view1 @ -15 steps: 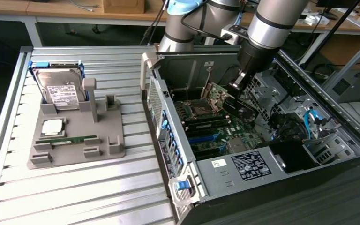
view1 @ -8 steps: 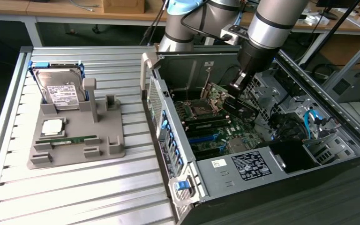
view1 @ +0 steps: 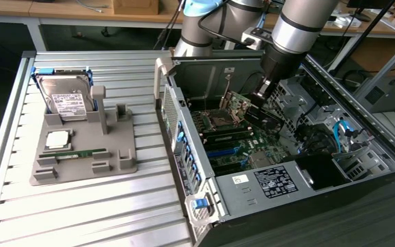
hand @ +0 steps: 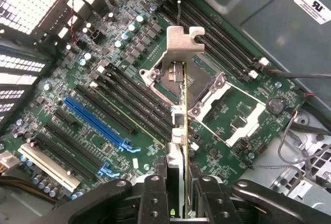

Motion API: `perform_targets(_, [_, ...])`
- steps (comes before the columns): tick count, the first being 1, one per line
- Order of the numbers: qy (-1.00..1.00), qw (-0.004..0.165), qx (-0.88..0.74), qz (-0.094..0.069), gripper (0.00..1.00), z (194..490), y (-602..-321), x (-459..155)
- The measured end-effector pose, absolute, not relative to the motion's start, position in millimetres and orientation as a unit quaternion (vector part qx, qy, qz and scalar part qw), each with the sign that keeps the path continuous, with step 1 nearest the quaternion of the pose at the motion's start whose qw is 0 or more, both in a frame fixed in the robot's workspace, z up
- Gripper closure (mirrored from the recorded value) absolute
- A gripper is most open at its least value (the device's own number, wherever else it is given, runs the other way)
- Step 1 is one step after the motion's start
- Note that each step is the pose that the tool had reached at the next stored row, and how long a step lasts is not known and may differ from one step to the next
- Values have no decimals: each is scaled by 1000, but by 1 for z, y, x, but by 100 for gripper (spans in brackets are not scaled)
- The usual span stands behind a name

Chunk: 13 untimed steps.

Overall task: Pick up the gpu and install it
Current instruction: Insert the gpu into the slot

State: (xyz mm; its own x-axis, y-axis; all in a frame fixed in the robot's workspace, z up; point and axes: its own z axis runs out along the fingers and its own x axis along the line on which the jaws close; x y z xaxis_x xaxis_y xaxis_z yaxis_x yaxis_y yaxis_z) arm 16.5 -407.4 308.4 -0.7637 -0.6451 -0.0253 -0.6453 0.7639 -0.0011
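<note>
One card, the gpu point(hand: 184, 110), is clamped edge-on in our gripper point(hand: 183, 188) above the motherboard point(hand: 77, 69). We judge: keep it upright, parallel to the slots point(hand: 124, 97).

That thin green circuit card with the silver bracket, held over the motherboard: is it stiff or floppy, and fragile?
Probably stiff: the thin green circuit card runs straight, edge-on, from the gripper with no visible sag. Likely end-heavy, since the silver metal bracket sits at its far end. Probably fragile: it looks like a board with some exposed parts.
</note>
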Motion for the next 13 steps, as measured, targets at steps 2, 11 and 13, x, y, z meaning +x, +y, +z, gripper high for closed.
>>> perform_targets(2, [937, 12, -350, 4, 73, 308, -407, 16])
perform_targets(11, [930, 12, -366, 4, 73, 308, -407, 16])
perform_targets(13, [929, 12, -370, 4, 73, 308, -407, 16])
